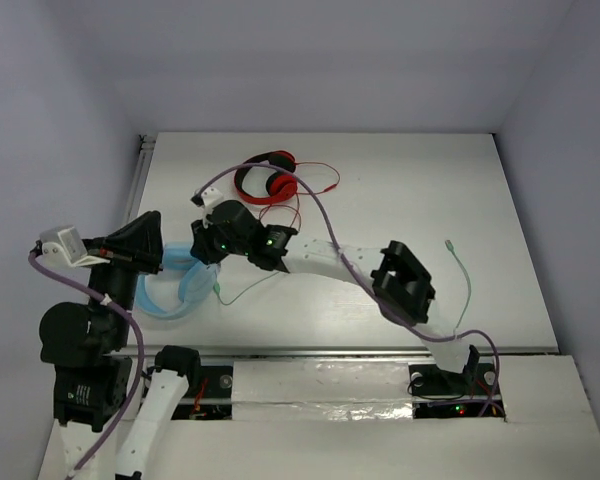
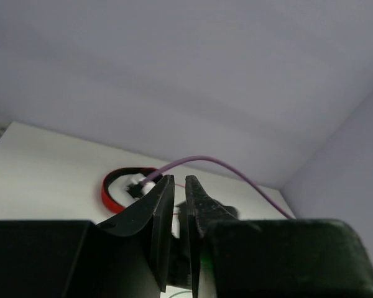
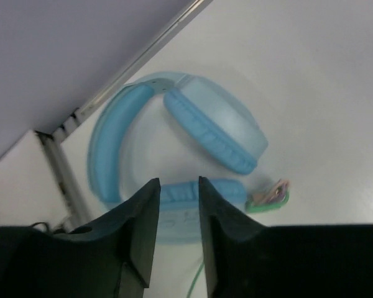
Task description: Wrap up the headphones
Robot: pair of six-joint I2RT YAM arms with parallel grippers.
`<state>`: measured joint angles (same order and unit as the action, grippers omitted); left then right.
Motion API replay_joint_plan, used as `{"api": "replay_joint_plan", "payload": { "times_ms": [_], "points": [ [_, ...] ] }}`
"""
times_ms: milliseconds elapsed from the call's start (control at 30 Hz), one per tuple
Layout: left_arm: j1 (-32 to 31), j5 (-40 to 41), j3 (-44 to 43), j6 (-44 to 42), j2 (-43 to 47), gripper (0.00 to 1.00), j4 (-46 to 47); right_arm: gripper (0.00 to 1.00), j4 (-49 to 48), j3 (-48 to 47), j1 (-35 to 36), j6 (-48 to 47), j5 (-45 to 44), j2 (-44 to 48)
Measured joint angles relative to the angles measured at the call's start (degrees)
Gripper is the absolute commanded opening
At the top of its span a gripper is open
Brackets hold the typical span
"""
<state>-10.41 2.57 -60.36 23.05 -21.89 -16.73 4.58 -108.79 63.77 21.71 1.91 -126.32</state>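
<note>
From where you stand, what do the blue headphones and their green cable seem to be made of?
The headphones: cups look like smooth, slightly glossy pale-blue plastic; the pads are deeper blue and matte, probably leatherette over foam. The cable: thin, green, lying in loose curves, so likely a flexible rubbery sheath.

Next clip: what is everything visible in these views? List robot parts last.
headphones: one, light blue, near-left part of the table
green cable: one, thin, running from the headphones towards the right side
red-and-black headphones: one, far centre-left
red cable: one, looped beside the red-and-black headphones
table: one, white
purple cables: two, one along each arm
left claw: one, black, aimed at the far wall
right claw: one, black, over the headphones
</note>
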Motion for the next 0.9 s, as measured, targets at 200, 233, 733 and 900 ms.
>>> {"api": "replay_joint_plan", "payload": {
  "times_ms": [200,233,733,900],
  "points": [
    [0.0,-3.56,4.37,-0.22,1.42,0.17,2.6,0.72,6.82,-18.62,-0.37,-2.32,-1.57,-12.57],
    [0.0,-4.07,5.31,-0.33,1.4,0.17,2.38,0.75,7.54,-21.0,-0.35,-2.84,-2.16,-14.05],
    [-0.76,-6.6,8.41,-1.9,1.4,0.27,2.47,0.87,10.86,-29.14,-0.37,-11.21,-0.33,-22.29],
    [-0.76,-6.8,8.41,-1.9,1.38,0.28,2.45,0.7,9.79,-28.74,-0.98,-11.39,0.28,-23.15]
  ]
}}
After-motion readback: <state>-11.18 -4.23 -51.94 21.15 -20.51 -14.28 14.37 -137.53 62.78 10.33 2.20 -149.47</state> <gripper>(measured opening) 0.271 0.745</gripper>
